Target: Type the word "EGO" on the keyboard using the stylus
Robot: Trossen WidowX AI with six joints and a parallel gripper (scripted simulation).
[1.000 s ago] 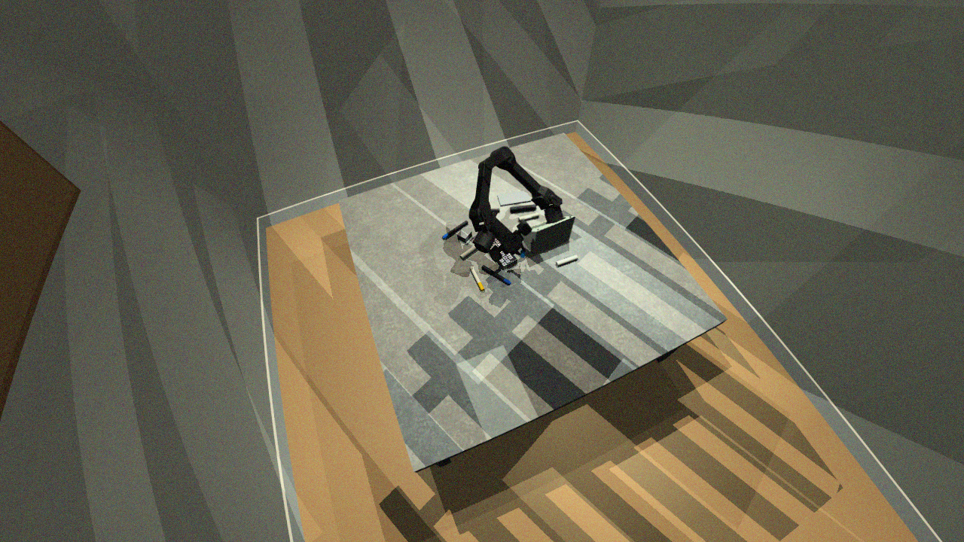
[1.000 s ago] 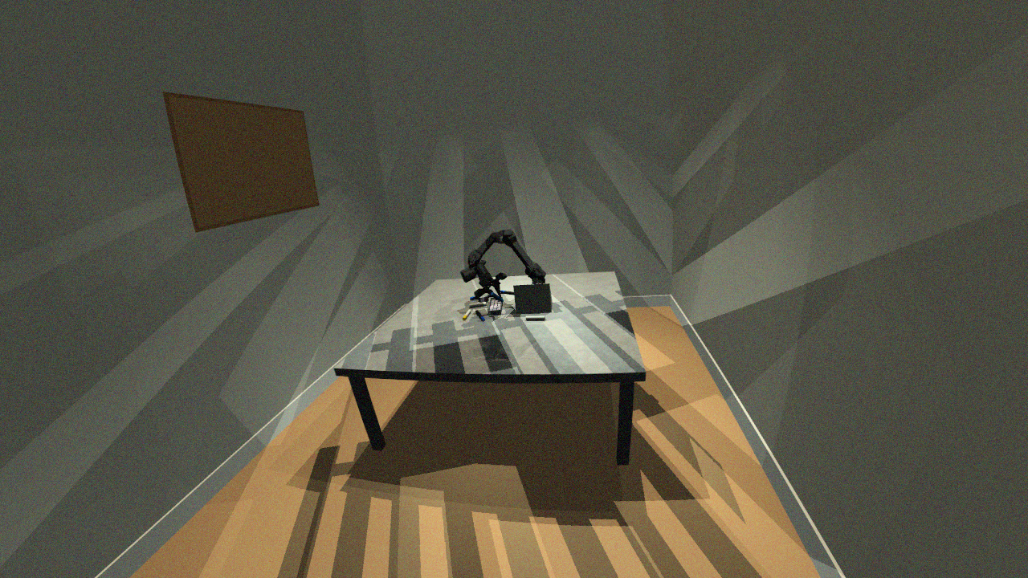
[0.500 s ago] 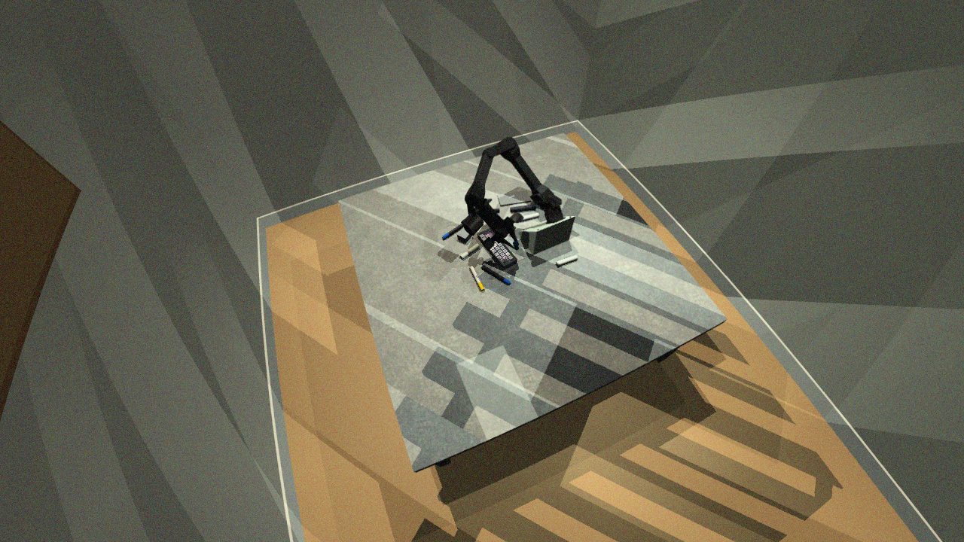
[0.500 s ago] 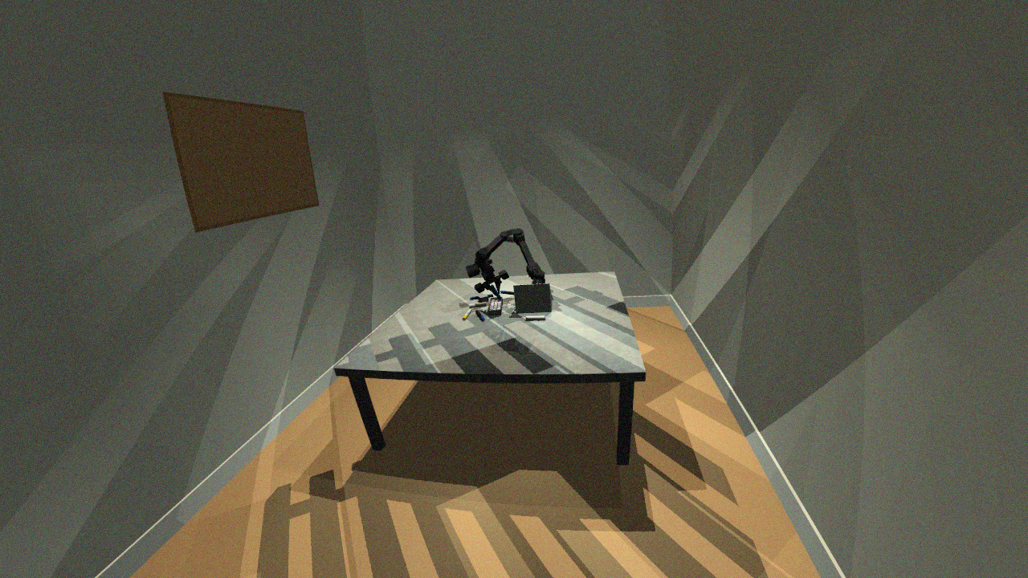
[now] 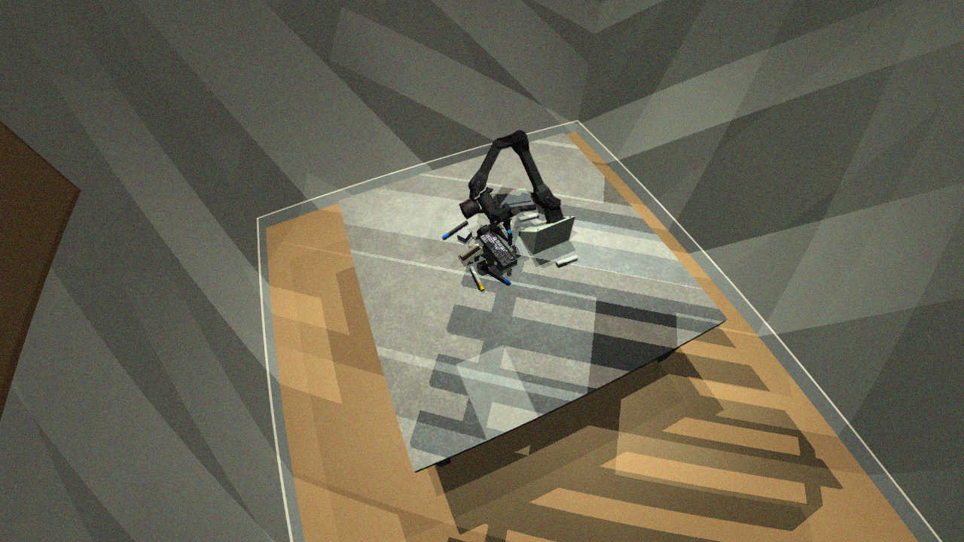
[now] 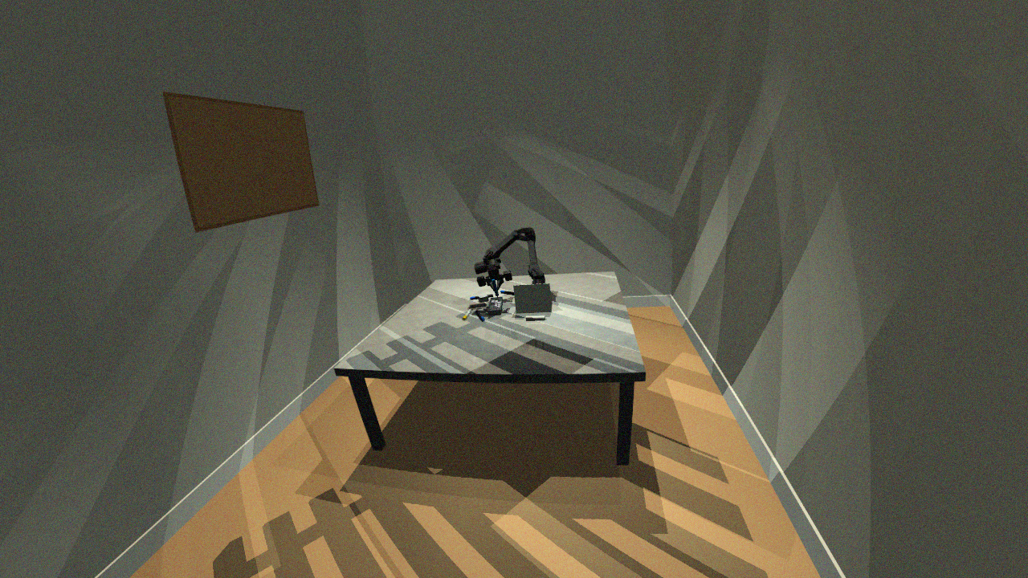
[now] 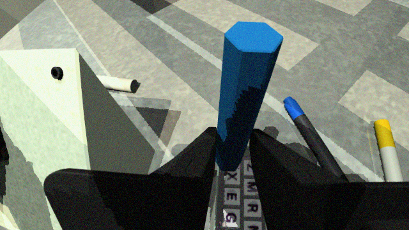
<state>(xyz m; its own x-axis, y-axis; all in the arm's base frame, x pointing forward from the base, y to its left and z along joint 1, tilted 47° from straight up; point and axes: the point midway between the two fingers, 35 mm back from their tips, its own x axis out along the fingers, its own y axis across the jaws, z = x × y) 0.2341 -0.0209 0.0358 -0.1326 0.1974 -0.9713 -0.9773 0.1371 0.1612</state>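
The fingers (image 5: 508,232) (image 6: 495,293) pinch the blue hexagonal stylus (image 5: 509,235) (image 7: 246,76), its lower end over the keyboard (image 5: 497,248) (image 6: 495,305) (image 7: 231,195) at the wrist view's lower centre, near the X key (image 7: 231,176). We have the stylus in hand, but cannot tell whether any letter is typed. We see E (image 7: 231,195) and G (image 7: 231,218) undepressed as far as shows, so we judge all of "EGO" may remain.
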